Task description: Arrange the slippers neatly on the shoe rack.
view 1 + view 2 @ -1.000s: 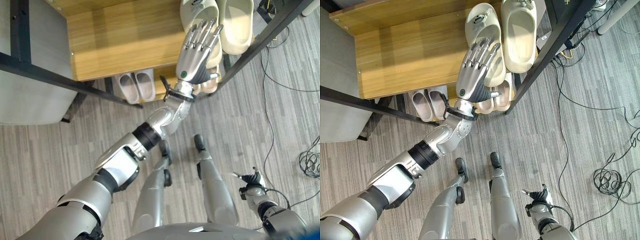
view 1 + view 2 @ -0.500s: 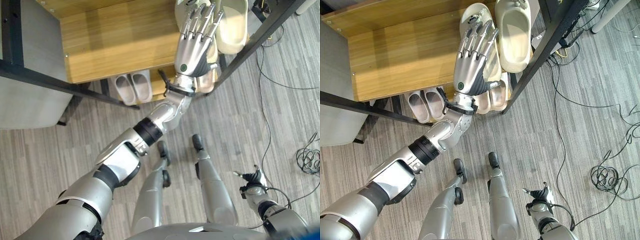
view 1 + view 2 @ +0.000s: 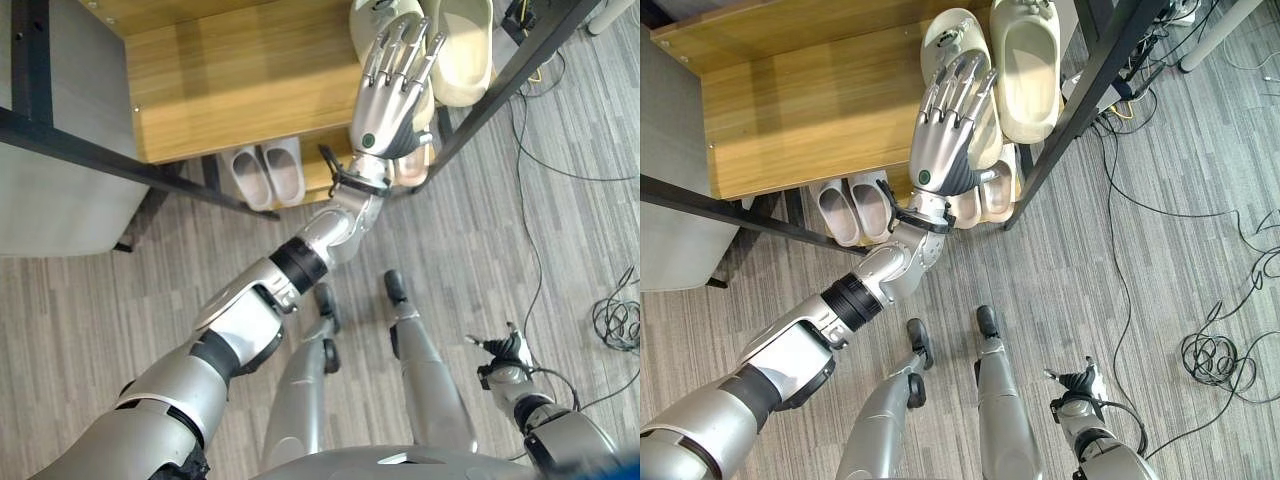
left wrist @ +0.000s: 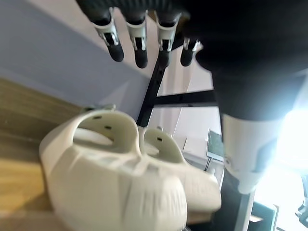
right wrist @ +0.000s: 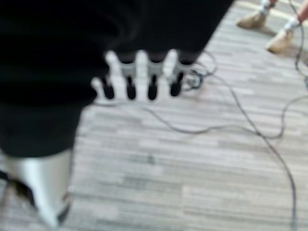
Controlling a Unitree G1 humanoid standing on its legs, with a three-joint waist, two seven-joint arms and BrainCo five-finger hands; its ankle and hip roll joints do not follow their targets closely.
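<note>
1. Left eye view: the left hand (image 3: 392, 95) reaches over the top wooden shelf (image 3: 240, 80) of the shoe rack (image 3: 60, 135), fingers straight and spread, lying over the near cream slipper (image 3: 372, 20). The second cream slipper (image 3: 465, 50) sits just beside it toward the rack's right post. A grey pair of slippers (image 3: 268, 175) stands on the lower shelf. The right hand (image 3: 505, 360) hangs low above the wood-look floor (image 3: 100, 300), well apart from the rack.

2. Right eye view: same layout. A pinkish pair of slippers (image 3: 985, 195) shows on the lower shelf, partly behind the left wrist. Loose cables (image 3: 1220, 355) lie on the floor.

3. Left wrist view: fingers (image 4: 139, 48) extended, holding nothing, above the two cream slippers, which sit side by side on the shelf, touching. Cannot tell whether the fingertips touch the near one.

4. Right wrist view: right-hand fingers (image 5: 151, 82) straight, relaxed, holding nothing, over floor and cables. A person's shoes (image 5: 264, 31) show at the far edge.
</note>
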